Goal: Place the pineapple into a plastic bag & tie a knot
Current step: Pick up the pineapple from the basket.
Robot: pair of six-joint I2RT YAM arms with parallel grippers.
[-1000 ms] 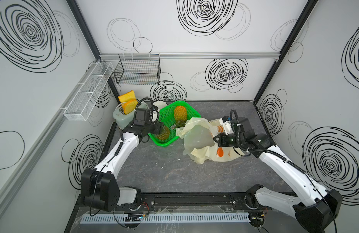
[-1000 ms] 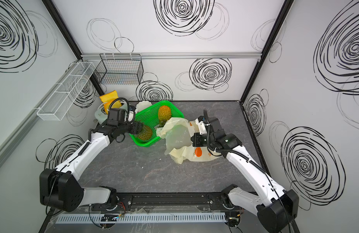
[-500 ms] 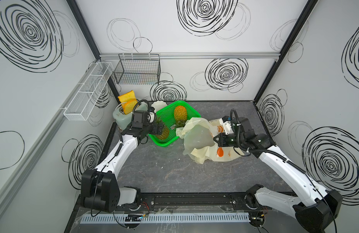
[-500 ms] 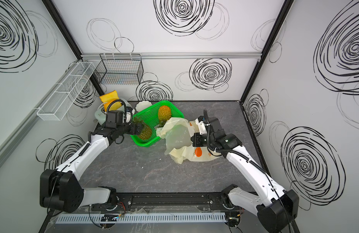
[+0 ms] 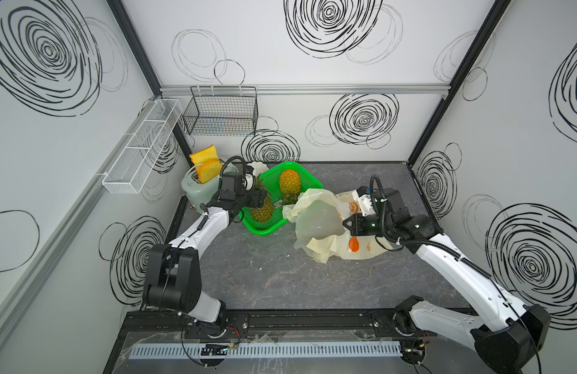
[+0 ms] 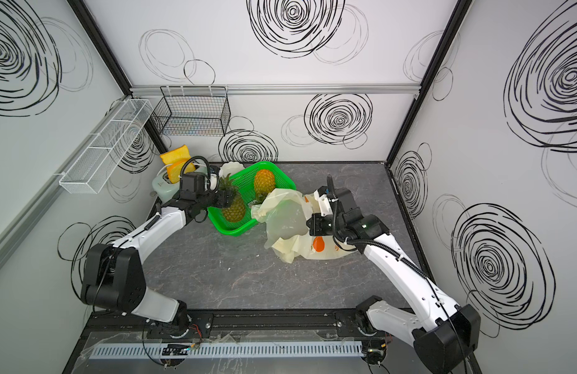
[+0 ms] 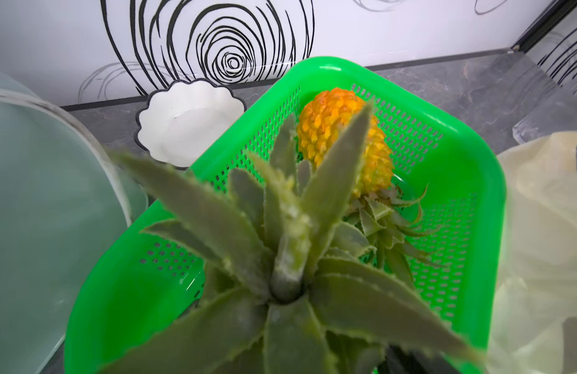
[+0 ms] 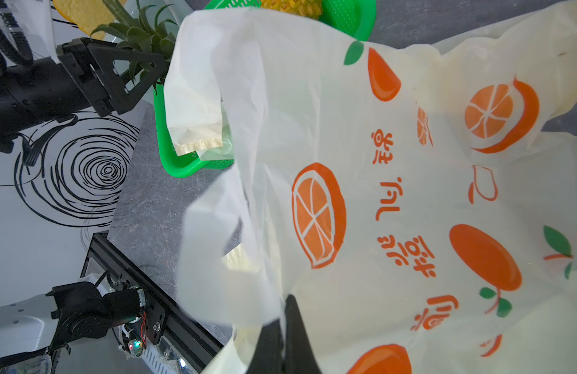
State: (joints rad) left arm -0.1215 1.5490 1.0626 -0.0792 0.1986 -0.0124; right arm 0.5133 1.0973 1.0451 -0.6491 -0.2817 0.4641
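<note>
Our right jaws clench the rim of the bag point(image 5: 319, 220), holding its mouth open beside the basket point(image 5: 264, 230). Our left jaws straddle the crown of the nearer pineapple point(image 5: 262, 212) in that basket; whether they grip, we cannot tell.

The pineapple point(image 7: 287, 259) fills the left wrist lens with blurred crown, fruit hidden; left of centre in a top view, the left gripper point(image 5: 259, 198) grip's unclear.

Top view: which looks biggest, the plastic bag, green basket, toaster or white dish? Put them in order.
1. plastic bag
2. green basket
3. toaster
4. white dish, mostly hidden, so unsure
</note>
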